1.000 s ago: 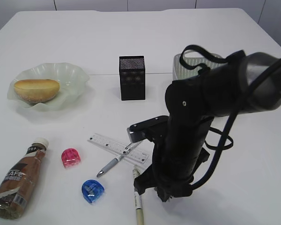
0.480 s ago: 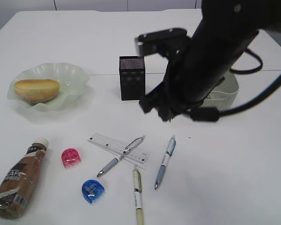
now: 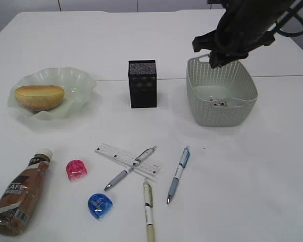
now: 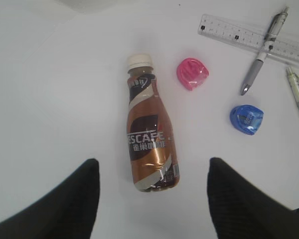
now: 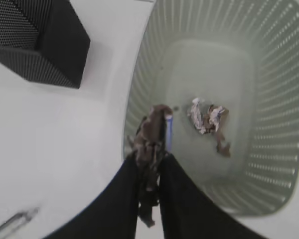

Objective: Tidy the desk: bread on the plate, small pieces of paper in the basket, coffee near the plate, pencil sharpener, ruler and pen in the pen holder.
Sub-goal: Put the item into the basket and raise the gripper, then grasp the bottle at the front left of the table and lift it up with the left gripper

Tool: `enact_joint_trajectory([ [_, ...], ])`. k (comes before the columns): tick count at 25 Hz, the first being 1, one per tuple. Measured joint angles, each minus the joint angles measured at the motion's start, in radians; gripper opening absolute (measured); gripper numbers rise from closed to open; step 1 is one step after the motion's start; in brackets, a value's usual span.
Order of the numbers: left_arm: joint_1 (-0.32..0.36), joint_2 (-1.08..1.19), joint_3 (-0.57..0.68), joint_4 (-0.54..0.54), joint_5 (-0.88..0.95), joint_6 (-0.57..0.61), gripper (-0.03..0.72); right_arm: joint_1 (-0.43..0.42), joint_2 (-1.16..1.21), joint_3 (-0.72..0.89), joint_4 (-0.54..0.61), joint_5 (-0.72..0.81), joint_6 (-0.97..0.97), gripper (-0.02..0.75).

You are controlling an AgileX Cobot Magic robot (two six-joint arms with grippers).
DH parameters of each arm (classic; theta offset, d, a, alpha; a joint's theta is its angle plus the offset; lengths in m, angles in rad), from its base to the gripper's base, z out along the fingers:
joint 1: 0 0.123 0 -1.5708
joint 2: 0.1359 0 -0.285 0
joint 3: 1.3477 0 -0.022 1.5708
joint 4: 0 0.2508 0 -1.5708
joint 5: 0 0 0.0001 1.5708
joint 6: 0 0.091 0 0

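Leftmost, my left gripper (image 4: 152,199) hangs wide open and empty above the coffee bottle (image 4: 149,144), which lies flat on the desk (image 3: 272,166), cap pointing away from the jaws, long axis running between the two fingers. Beyond the bottle lie two sharpeners, the ruler (image 3: 127,159) and pens; the pen holder (image 3: 142,83) stands behind them. Right of the pen holder, my right gripper (image 5: 150,149) is pinched on a crumpled paper scrap (image 5: 152,132) just above the left side of the basket (image 3: 242,113). I judge release can come now, over the basket interior.
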Motion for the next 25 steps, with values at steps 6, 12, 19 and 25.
enact_joint_trajectory([
  [6, 0.0, 0.029, 0.0, 0.001, -0.004, 0.0, 0.496, -0.005, 0.174, -0.144, -0.075, -0.026, 0.036, 0.217],
  [12, 0.0, 0.049, 0.002, 0.002, -0.004, 0.0, 0.496, -0.005, 0.214, -0.183, -0.088, -0.032, 0.057, 0.5],
  [19, 0.0, 0.05, 0.002, 0.002, -0.004, 0.0, 0.496, -0.005, 0.182, -0.183, -0.072, 0.14, 0.047, 0.536],
  [25, 0.0, 0.05, 0.002, 0.002, -0.004, 0.0, 0.496, -0.005, 0.06, -0.183, -0.025, 0.381, -0.043, 0.519],
])
